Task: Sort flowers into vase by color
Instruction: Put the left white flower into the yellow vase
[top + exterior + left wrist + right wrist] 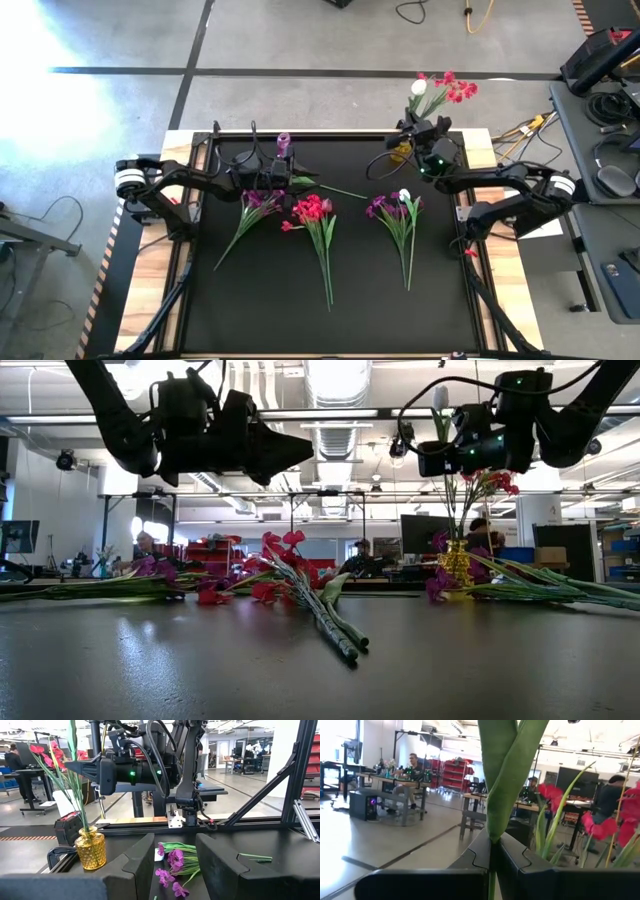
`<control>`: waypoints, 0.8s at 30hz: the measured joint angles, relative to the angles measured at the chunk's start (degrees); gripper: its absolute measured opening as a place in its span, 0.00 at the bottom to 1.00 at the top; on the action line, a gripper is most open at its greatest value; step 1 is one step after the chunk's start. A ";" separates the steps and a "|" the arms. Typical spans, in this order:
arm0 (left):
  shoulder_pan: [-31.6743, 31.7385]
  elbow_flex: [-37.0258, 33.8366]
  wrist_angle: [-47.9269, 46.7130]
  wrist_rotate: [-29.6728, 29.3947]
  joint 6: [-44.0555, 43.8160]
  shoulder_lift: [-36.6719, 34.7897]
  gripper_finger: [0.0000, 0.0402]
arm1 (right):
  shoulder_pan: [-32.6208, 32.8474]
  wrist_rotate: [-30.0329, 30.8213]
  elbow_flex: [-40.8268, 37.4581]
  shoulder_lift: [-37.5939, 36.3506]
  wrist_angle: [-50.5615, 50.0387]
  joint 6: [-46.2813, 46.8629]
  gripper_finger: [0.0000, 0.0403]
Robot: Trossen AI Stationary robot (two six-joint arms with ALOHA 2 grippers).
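- Above the amber vase (90,851) at the table's far right corner, a flower stem (493,815) is pinched upright in the right gripper (492,852).
- Its long axis is held vertical, directly over the vase mouth.
- The left gripper (175,865), fingers parted and empty, is poised above the purple bunch (256,205).

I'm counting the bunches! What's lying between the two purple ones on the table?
The red bunch lies between the purple bunches and, clearest in the high view.

Vase (90,851) beside the right gripper (492,851): amber-yellow glass, dimpled texture. Stems in it: green, red blooms (455,88), one white bud (418,87). Ahead of the left gripper (172,865): purple blooms (172,865). Table surface (270,300): black. Grippers: dark.
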 joint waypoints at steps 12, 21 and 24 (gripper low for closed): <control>0.00 0.00 0.02 0.00 0.00 0.00 0.32 | -0.02 5.83 0.00 4.23 0.08 1.01 0.12; 0.00 0.00 0.02 0.02 0.00 0.02 0.32 | -0.28 5.95 0.02 4.45 -2.93 3.17 0.09; 0.00 0.00 0.04 0.02 0.00 0.02 0.32 | -0.45 6.21 0.36 4.25 -6.84 6.25 0.11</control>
